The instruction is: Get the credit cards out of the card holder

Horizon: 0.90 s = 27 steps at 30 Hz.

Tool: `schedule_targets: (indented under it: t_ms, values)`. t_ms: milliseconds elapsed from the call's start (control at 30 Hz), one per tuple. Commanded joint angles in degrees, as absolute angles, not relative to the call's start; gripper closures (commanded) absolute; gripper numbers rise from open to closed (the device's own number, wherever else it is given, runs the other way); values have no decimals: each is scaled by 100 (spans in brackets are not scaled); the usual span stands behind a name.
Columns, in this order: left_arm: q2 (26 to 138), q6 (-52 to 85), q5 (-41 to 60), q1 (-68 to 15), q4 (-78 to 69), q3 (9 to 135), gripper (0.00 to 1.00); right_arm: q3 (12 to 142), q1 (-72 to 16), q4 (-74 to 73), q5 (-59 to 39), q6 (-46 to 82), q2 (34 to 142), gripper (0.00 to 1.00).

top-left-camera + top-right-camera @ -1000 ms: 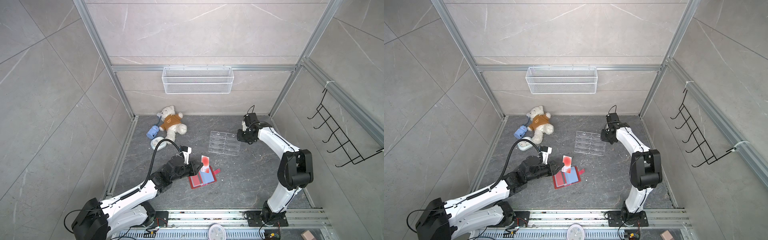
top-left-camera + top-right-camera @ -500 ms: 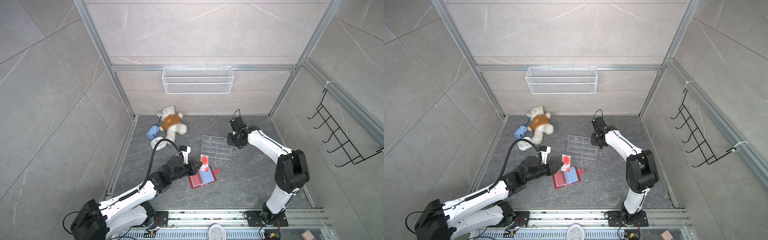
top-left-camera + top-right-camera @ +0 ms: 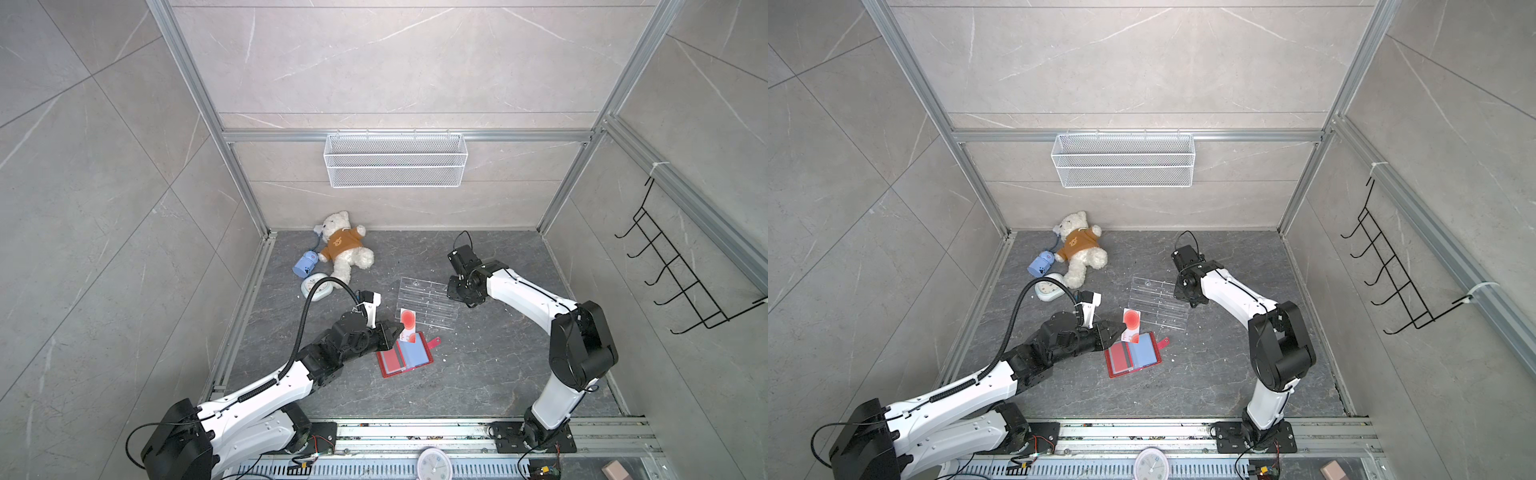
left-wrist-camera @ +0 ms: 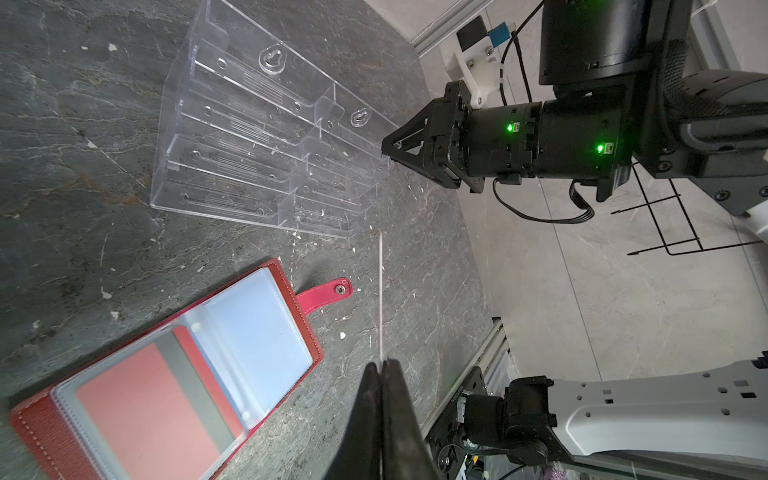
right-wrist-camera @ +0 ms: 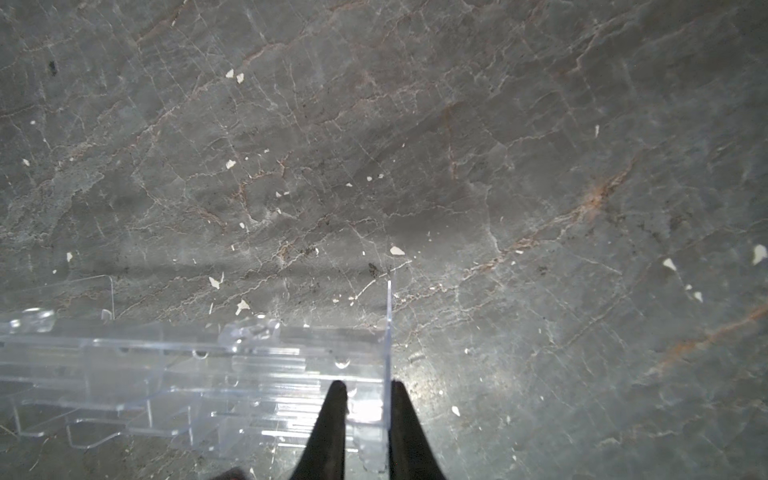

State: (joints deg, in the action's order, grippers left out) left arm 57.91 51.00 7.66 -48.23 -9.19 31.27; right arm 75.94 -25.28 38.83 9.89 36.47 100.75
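**Lifting one card clear of the holder**

Pinching hard, the left gripper (image 4: 382,368) is closed on a credit card (image 4: 380,291), held by one long edge. From the left wrist view the card shows only as a thin line. In both top views its white face with the red-orange circle (image 3: 408,319) stands upright just over the far edge of the card holder (image 3: 405,355), and it looks free of the sleeves.

The card holder lies open and flat on the floor (image 3: 498,365), with its snap tab (image 4: 332,289) pointing away from the left arm. A second card (image 4: 145,395) shows reddish through one sleeve. The page beside it looks pale blue and empty.

Beyond the card holder, near it but apart, lies a clear acrylic rack (image 3: 428,301). The right gripper (image 5: 365,390) stands at the rack's end on the holder's tab side, jaws only slightly apart astride the end wall. I cannot tell whether they pinch it.

This card's extraction appears done, and setting it down is the step in hand. The next move calls for carrying the card away from the card holder, laying it down and letting go. The second card probably comes after that, and the holder may slide unless something steadies it.
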Motion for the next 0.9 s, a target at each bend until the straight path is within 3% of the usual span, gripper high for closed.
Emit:
schedule_targets:
  t_ms: [0,67,333,500,700,867]
  values:
    - [5787,4832,761,-4834,-916,3418,100,7490,-2564,3837,1101,3796,9932,86]
    - [5825,4790,776,-4836,-879,3469,100,7448,-2568,3772,1032,3805,9930,80]
    - [5967,4405,910,-4835,-526,3805,100,7544,-2571,3660,985,3690,9609,34]
    - [6035,3706,1054,-4838,169,4335,100,7635,-2560,3539,1003,3313,9072,15]
    - [6116,2442,1222,-4837,857,4997,100,7656,-2550,3401,657,2532,8526,1]
    - [6301,1077,1429,-4834,1773,5798,100,7489,-2475,3298,153,1888,7998,0]
